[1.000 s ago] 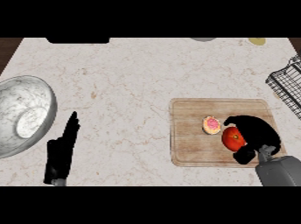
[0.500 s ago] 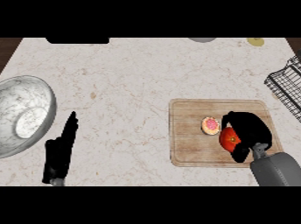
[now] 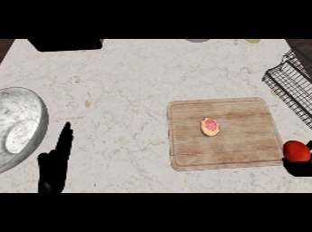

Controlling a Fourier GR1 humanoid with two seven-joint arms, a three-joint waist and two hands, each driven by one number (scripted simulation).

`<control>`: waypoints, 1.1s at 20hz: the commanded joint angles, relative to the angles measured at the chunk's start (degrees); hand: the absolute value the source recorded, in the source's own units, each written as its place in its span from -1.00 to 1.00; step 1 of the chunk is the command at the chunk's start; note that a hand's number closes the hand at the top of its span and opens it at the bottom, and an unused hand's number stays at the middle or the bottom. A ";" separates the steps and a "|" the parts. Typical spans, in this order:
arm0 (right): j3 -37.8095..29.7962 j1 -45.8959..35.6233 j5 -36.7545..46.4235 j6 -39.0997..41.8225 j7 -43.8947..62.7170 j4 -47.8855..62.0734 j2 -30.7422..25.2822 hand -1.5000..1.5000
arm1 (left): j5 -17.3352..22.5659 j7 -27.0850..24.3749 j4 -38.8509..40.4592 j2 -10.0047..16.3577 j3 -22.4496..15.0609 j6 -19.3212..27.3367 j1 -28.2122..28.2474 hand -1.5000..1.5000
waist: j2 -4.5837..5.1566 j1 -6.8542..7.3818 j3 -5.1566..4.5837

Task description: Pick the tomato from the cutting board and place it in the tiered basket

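the tomato was judged to be light, smooth-skinned and somewhat yielding: a fruit that could be bruised or split if squeezed, and that could slip out of a partial hold because of its round, glossy skin. it was thought best taken around its widest part, with fingers on one side and the thumb opposed on the other, so that it was cradled rather than pinched at the top. that was roughly how it was seen to be held: the right hand was curled around it from below and from the right, at the view's right edge, with the fruit's left and upper side left showing.

the tomato was seen as a small, round, evenly red body with a faint sheen; no stem could be made out. it was found just past the right edge of the cutting board, near the board's lower right corner. whether it was lifted clear of the counter could not be told. the tiered basket was seen farther up the right side, apart from the hand. a small round pink-topped piece was seen lying near the board's middle. the left hand was rested open at the lower left, fingers straight, beside the metal bowl.
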 commanded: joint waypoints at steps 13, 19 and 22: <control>-27.86 11.25 -16.55 -3.93 14.72 -46.88 0.17 1.00 | -1.08 -2.95 1.78 -1.31 -1.39 -0.45 1.79 0.00 | 0.28 1.29 -0.24; -39.21 7.87 -26.54 8.00 25.00 -55.70 -9.54 1.00 | -1.90 0.33 3.18 -2.57 -1.99 0.09 -1.91 0.00 | 0.65 2.72 -0.11; -41.57 3.72 -30.84 13.59 32.71 -57.72 -15.09 1.00 | -1.49 2.63 -2.36 -0.54 -1.79 -1.20 0.06 0.00 | 0.62 3.36 -0.11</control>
